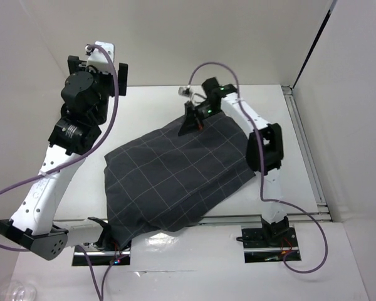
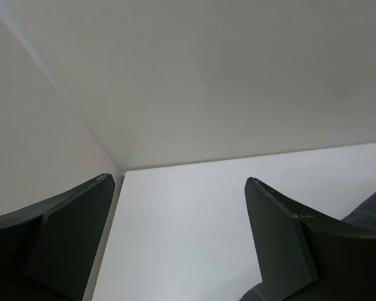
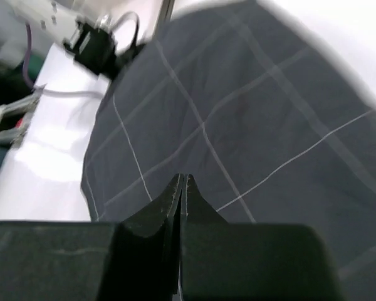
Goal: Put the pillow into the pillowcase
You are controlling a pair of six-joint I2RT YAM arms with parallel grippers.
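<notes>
The dark charcoal checked pillowcase point(image 1: 175, 175) lies spread and wrinkled across the middle of the table, bulging a little, with its near edge hanging over the front. No white pillow shows in any view. My right gripper point(image 1: 189, 128) is shut at the pillowcase's far edge. In the right wrist view its fingertips point(image 3: 183, 179) meet with nothing visible between them, and the fabric point(image 3: 250, 106) lies beyond. My left gripper point(image 1: 98, 70) is raised at the far left, well away from the cloth. Its jaws stand wide open and empty point(image 2: 180, 182), and a corner of the pillowcase point(image 2: 371, 212) is at the right.
White walls enclose the table at the back and both sides. A metal rail point(image 1: 307, 157) runs along the right edge. Purple cables loop from both arms. The arm bases point(image 1: 266, 241) sit at the near edge. A clear object point(image 1: 12, 291) lies at the bottom left.
</notes>
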